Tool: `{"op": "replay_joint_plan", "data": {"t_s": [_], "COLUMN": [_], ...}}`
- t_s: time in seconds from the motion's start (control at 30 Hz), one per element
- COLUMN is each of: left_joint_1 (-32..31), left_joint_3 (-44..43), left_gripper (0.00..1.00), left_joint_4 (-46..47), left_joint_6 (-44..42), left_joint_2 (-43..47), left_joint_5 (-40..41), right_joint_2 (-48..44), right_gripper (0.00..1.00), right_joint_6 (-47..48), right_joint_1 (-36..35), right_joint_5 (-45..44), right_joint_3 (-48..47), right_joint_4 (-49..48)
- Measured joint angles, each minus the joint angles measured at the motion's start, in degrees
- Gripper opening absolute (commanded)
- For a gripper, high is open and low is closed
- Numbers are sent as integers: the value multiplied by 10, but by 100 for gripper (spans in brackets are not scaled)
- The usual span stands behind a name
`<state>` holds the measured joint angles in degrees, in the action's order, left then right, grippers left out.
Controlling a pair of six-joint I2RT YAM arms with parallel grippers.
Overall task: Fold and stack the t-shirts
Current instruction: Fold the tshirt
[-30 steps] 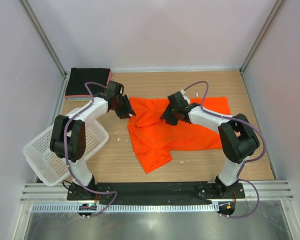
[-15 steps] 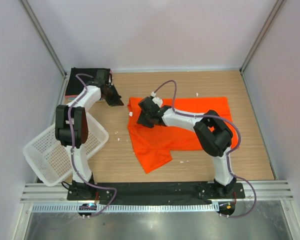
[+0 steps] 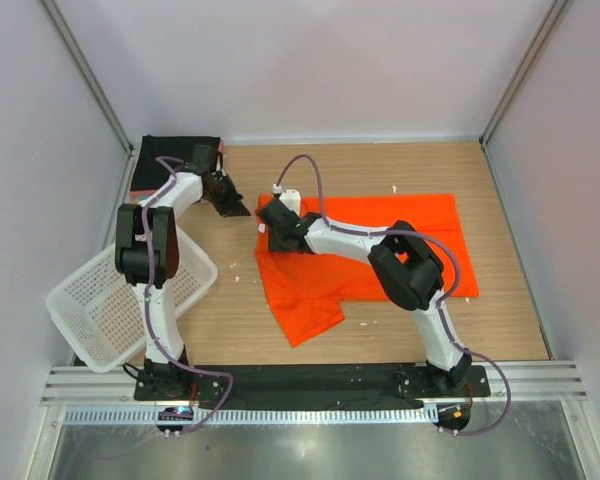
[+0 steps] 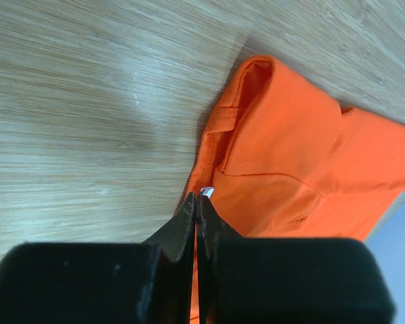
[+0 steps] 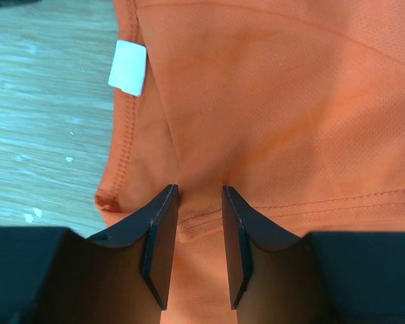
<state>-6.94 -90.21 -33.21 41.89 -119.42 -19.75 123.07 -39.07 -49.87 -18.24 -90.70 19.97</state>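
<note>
Orange-red t-shirt (image 3: 380, 250) lies mostly flat on the wooden table (image 3: 230, 300), from the centre out to the right, with one loose flap reaching toward my bases. My right gripper (image 5: 199, 196) is down on the shirt's far-left corner, close to a small white label (image 5: 128, 67). Its jaws stand partly apart, flat cloth shows in the gap, and nothing is pinched. My left gripper (image 4: 197, 202) is closed tight and empty, over bare wood just left of that corner. Beyond it, in the far-left corner, sits a folded stack of t-shirts (image 3: 175, 158), black on top with a pink edge showing. A white mesh basket (image 3: 100, 300) sits at the near-left edge.
</note>
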Motion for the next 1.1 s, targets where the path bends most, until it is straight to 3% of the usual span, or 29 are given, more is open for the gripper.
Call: {"op": "replay_joint_plan", "data": {"t_s": [0.13, 0.23, 0.27, 0.33, 1.1], "left_joint_1": [0, 0, 0, 0, 0], "left_joint_3": [0, 0, 0, 0, 0], "left_gripper": [0, 0, 0, 0, 0], "left_joint_4": [0, 0, 0, 0, 8], "left_joint_6": [1, 1, 1, 1, 2], "left_joint_2": [0, 0, 0, 0, -24], "left_joint_5": [0, 0, 0, 0, -4], "right_joint_2": [4, 4, 4, 4, -7], "right_gripper": [33, 20, 11, 2, 1], "right_joint_6": [22, 33, 36, 42, 62], "right_joint_1": [-4, -7, -8, -8, -8], "right_joint_5": [-1, -1, -1, 0, 4], "right_joint_3": [-1, -1, -1, -1, -11], "right_joint_4": [9, 12, 12, 14, 76]}}
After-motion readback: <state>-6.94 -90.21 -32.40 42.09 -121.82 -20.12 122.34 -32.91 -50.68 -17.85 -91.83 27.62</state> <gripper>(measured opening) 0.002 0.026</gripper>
